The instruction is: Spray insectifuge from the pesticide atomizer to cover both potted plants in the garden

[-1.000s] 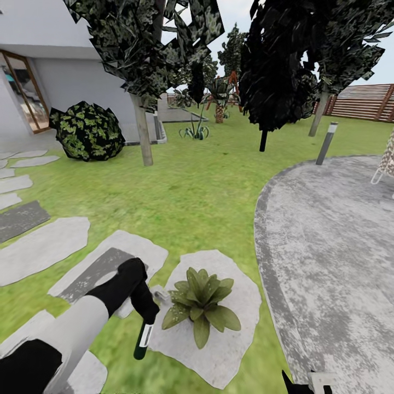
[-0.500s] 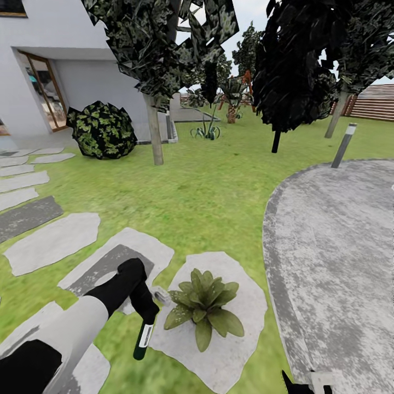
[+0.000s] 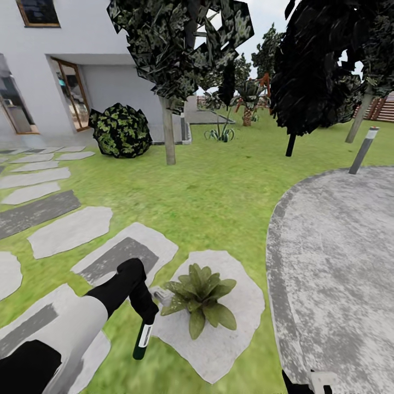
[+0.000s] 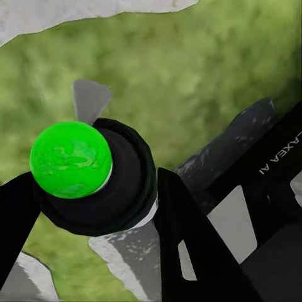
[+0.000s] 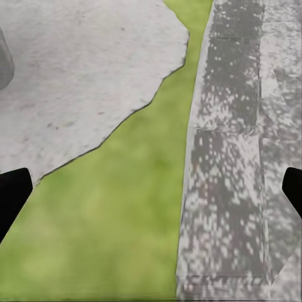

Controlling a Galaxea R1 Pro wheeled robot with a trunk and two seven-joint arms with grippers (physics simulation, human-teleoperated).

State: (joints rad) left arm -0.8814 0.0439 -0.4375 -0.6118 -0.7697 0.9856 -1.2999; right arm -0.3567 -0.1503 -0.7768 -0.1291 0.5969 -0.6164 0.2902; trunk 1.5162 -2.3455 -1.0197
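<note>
My left gripper [image 3: 145, 313] is shut on the pesticide atomizer [image 3: 142, 340], a slim dark green bottle with a white label that hangs downward from the fingers over grass. In the left wrist view the pesticide atomizer [image 4: 94, 179] appears end-on with a bright green round tip, black fingers [image 4: 189, 233] on both sides. A potted plant [image 3: 200, 298], a low rosette of speckled green leaves, stands on a pale stepping stone [image 3: 230, 339] just right of the bottle. My right gripper [image 5: 151, 192] is open and holds nothing, over grass between stone and paving.
A round grey patio [image 3: 339, 262] lies to the right, with a bollard lamp [image 3: 364, 150] at its far edge. Stepping stones [image 3: 71, 232] run left toward the house. A tree trunk [image 3: 169, 139], a round bush [image 3: 121, 130] and dark trees stand across the lawn.
The whole view has shifted rightward, so the camera has turned left; more of the house and stepping stones appear. The left arm still holds the bottle beside the plant.
</note>
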